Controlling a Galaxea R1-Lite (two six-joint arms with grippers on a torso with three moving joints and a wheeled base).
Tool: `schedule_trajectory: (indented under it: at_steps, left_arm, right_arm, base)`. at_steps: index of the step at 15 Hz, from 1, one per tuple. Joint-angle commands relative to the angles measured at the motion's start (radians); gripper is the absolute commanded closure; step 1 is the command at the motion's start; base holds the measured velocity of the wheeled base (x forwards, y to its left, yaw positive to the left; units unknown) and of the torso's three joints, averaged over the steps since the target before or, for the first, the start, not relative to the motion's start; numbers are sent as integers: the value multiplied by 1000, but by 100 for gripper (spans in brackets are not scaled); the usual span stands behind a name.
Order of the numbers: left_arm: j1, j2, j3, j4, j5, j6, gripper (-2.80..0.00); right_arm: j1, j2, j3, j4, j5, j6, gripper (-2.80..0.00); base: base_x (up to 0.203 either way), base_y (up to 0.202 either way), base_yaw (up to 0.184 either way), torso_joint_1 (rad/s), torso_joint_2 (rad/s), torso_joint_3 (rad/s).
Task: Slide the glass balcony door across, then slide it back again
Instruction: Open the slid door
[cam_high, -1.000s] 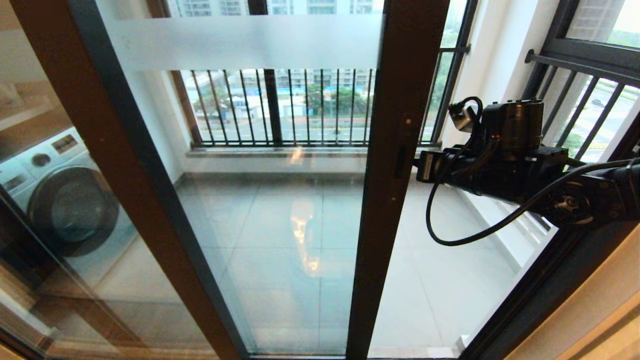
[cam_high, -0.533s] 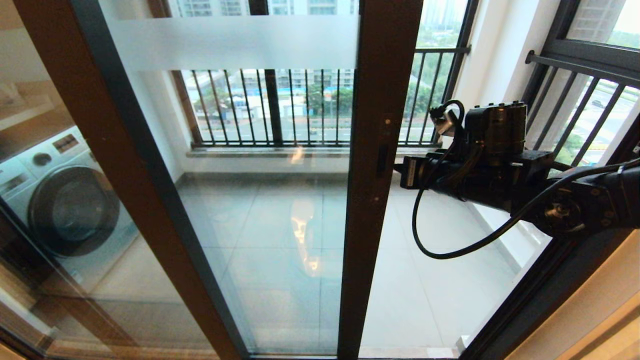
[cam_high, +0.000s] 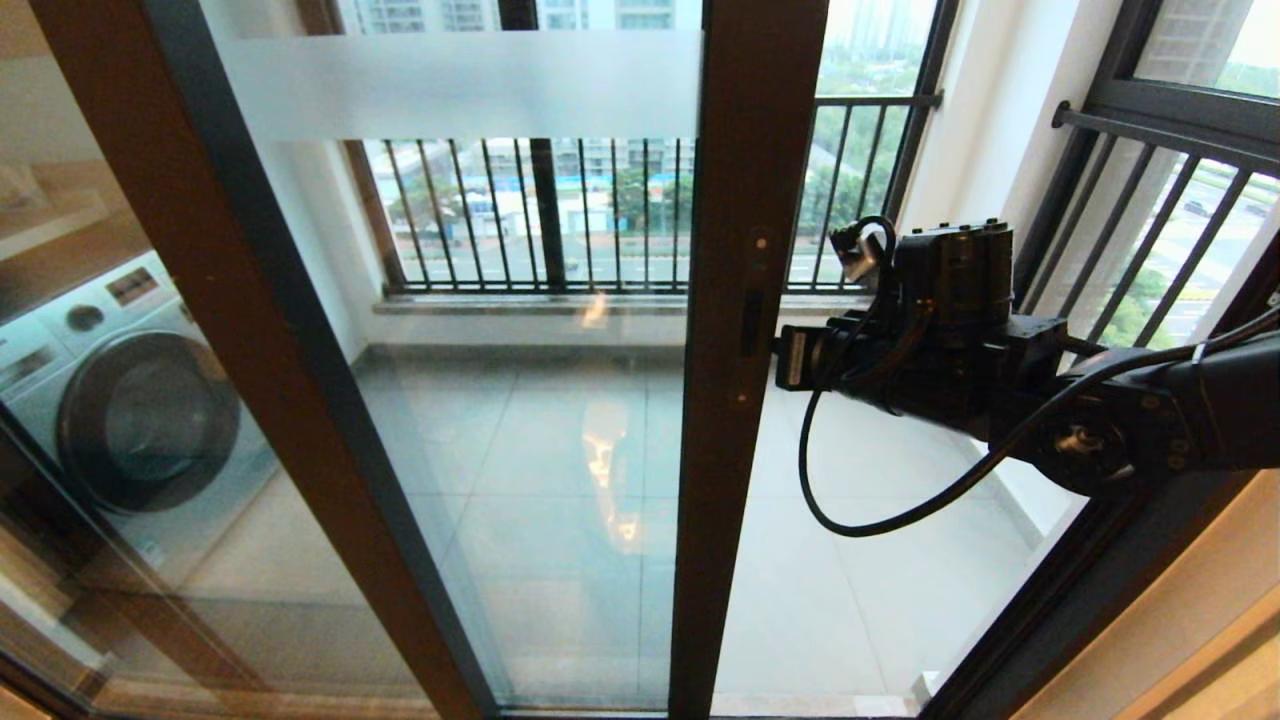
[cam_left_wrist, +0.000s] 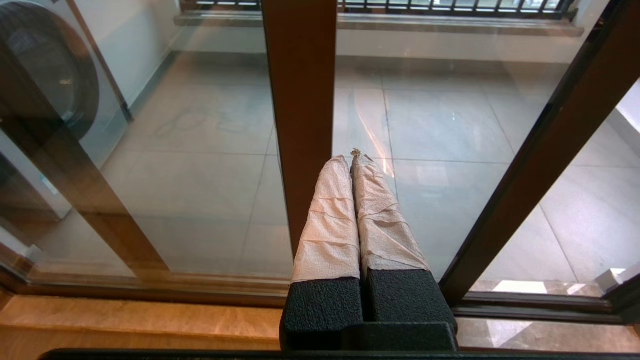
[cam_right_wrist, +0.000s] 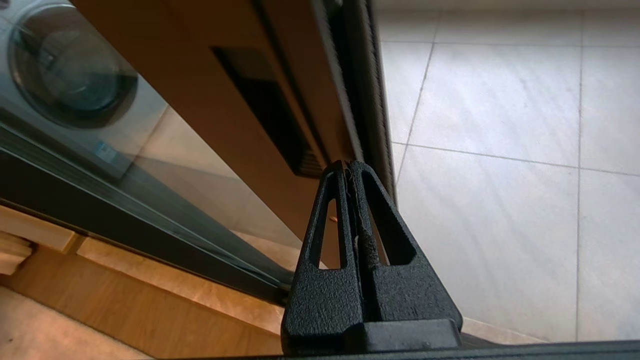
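The glass balcony door (cam_high: 520, 400) has a frosted band (cam_high: 460, 85) near its top and a dark brown stile (cam_high: 745, 480) with a small handle slot (cam_high: 750, 322). My right gripper (cam_high: 782, 357) is shut, and its tips press on the stile's edge just beside the slot (cam_right_wrist: 270, 110), as the right wrist view shows (cam_right_wrist: 346, 165). To the right of the stile the doorway stands open onto the tiled balcony. My left gripper (cam_left_wrist: 351, 156), fingers wrapped in pale tape, is shut on nothing, low in front of the door glass (cam_left_wrist: 450, 125).
A second brown-framed glass panel (cam_high: 200, 330) on the left shows a white washing machine (cam_high: 130, 400) behind it. Black balcony railings (cam_high: 560, 215) run along the far side. The dark fixed door frame (cam_high: 1050, 600) rises at the right under my right arm.
The door's stile has slid left, widening the open gap on its right. My right arm has followed it left, staying against the stile's edge.
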Motion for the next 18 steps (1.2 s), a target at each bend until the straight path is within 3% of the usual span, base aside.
schedule_trajectory:
  at_steps: [1, 7, 10, 13, 16, 18]
  left_arm:
    - [0, 1, 0, 0, 0, 0, 0]
    - [0, 1, 0, 0, 0, 0, 0]
    - [0, 0, 0, 0, 0, 0, 0]
    - [0, 1, 0, 0, 0, 0, 0]
    - [0, 1, 0, 0, 0, 0, 0]
    - [0, 0, 0, 0, 0, 0, 0]
  right_arm:
    - [-4, -34, 22, -2, 1, 1, 0]
    - [-16, -286, 153, 20, 8, -4, 0]
    - [-48, -525, 214, 130, 12, -29, 0]
    - [-63, -847, 211, 403, 91, -43, 0]
    - [-71, -1139, 117, 857, 175, -47, 0]
    - [-123, -1266, 38, 1136, 165, -78, 0]
  base:
    - [0, 0, 0, 0, 0, 0]
    - [0, 0, 0, 0, 0, 0]
    - [0, 0, 0, 0, 0, 0]
    - [0, 0, 0, 0, 0, 0]
    - [0, 0, 0, 0, 0, 0]
    - [0, 0, 0, 0, 0, 0]
